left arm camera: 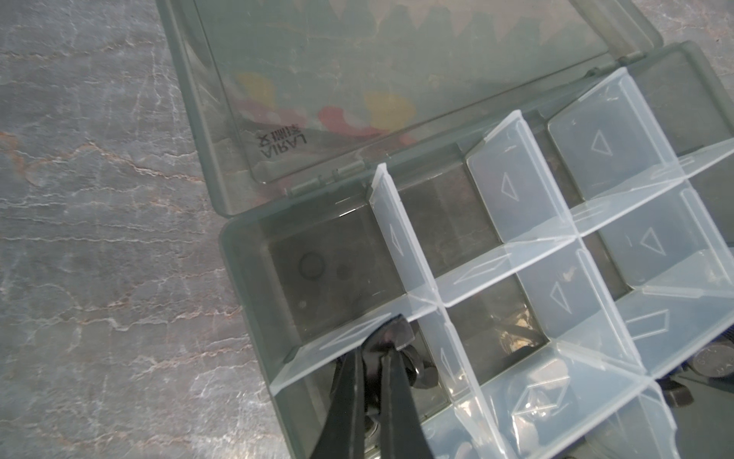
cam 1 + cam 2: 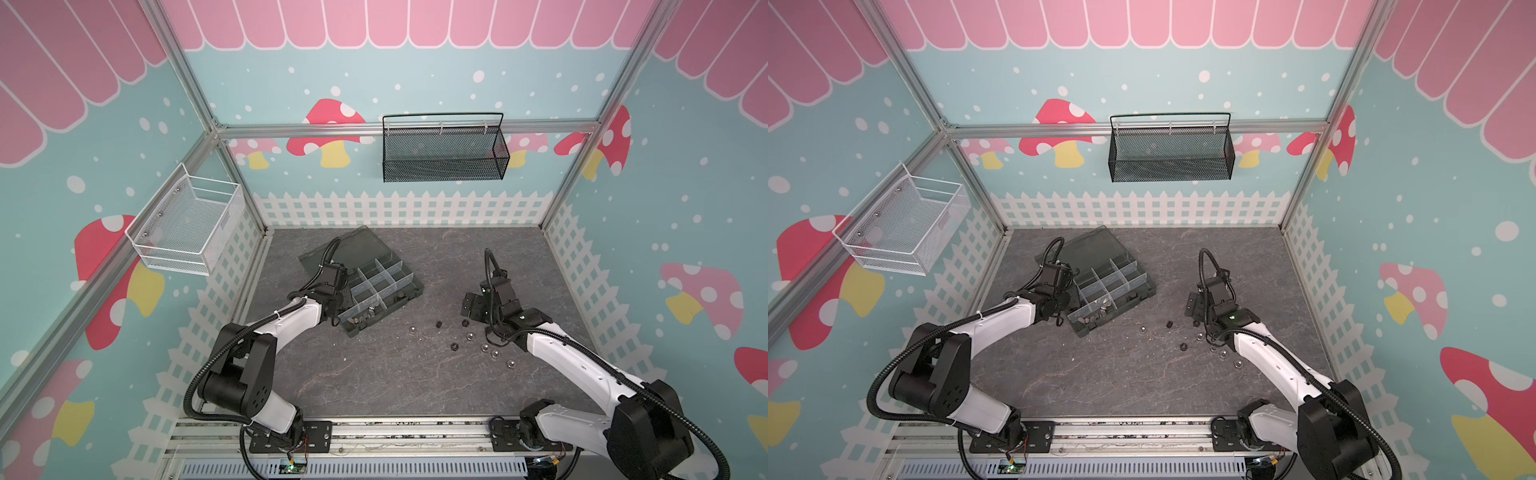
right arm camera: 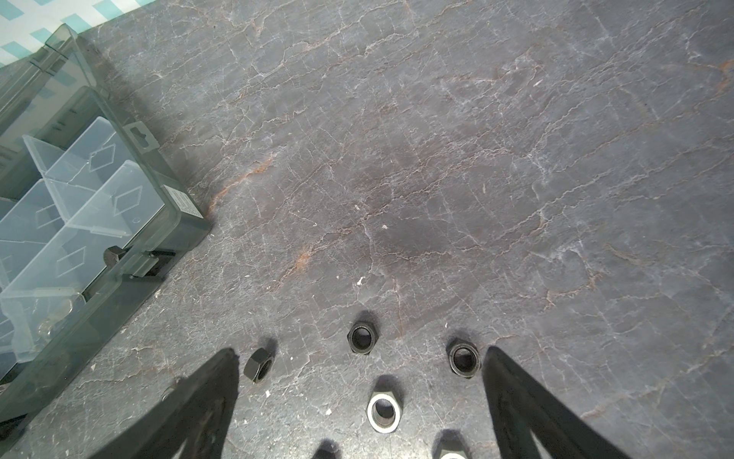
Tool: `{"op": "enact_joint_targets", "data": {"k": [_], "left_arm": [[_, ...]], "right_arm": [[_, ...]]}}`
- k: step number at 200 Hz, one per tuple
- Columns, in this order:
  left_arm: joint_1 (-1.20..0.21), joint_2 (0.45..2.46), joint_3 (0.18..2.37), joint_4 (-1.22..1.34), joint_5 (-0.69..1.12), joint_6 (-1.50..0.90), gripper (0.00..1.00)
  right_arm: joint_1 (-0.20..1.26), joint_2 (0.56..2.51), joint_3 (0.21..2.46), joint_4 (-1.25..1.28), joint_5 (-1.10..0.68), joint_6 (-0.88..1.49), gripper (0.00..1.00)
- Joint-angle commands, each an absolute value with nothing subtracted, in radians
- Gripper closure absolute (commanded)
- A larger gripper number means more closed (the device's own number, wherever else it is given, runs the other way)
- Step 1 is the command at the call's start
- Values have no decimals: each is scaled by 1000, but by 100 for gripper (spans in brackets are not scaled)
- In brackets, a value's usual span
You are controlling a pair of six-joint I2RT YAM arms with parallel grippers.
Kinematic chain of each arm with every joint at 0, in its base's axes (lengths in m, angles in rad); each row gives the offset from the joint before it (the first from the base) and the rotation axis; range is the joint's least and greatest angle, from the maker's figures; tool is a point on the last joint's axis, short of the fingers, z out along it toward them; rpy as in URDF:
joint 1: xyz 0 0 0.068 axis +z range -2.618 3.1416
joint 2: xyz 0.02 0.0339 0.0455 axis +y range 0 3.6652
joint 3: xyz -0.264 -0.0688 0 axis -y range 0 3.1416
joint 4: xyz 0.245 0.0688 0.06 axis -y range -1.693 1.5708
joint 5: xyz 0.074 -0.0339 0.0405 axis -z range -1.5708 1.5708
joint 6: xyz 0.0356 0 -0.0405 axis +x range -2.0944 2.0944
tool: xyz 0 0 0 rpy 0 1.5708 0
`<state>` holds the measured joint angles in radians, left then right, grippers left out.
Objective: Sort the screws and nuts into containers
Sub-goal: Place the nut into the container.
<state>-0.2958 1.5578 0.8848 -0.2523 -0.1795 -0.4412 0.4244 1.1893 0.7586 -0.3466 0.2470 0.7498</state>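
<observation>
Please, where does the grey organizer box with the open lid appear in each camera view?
In both top views: the organizer box, on the table left of centre.
Left wrist view: close up, filling much of the picture.
Right wrist view: at the picture's edge, partly cut off.
Shared landmark: its whitish dividers.

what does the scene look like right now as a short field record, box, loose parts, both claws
organizer box: open on the table, lid laid back, whitish dividers
loose nuts: scattered on the table beside the box, black and silver
left claw: shut, tips inside a box compartment, holding nothing
right claw: open, low over the nuts, holding nothing
black hex nut: on the table below the right claw
</observation>
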Motion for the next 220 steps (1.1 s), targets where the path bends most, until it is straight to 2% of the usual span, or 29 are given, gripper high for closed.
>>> {"op": "enact_joint_targets", "data": {"k": [1,32,63,121,159,172,192,220], "left_arm": [[-290,1572,908,-231,-182,-440,92],[-290,1567,904,-231,-182,-442,90],[-290,1542,889,-231,-181,-448,82],[-289,1477,858,-240,-193,-462,77],[-291,1403,824,-252,-183,-483,68],[-290,1365,805,-257,-180,-493,64],[-291,1298,769,-261,-176,-510,51],[-292,1200,721,-275,-181,-536,28]], "right_arm": [[419,1170,753,-347,261,765,3],[419,1168,752,-349,260,765,3],[420,1169,752,-349,260,767,3],[419,1170,752,-349,256,767,3],[419,1169,745,-361,256,766,3],[419,1167,739,-368,255,768,3],[419,1164,727,-375,250,771,3],[419,1169,713,-389,238,775,3]]}}
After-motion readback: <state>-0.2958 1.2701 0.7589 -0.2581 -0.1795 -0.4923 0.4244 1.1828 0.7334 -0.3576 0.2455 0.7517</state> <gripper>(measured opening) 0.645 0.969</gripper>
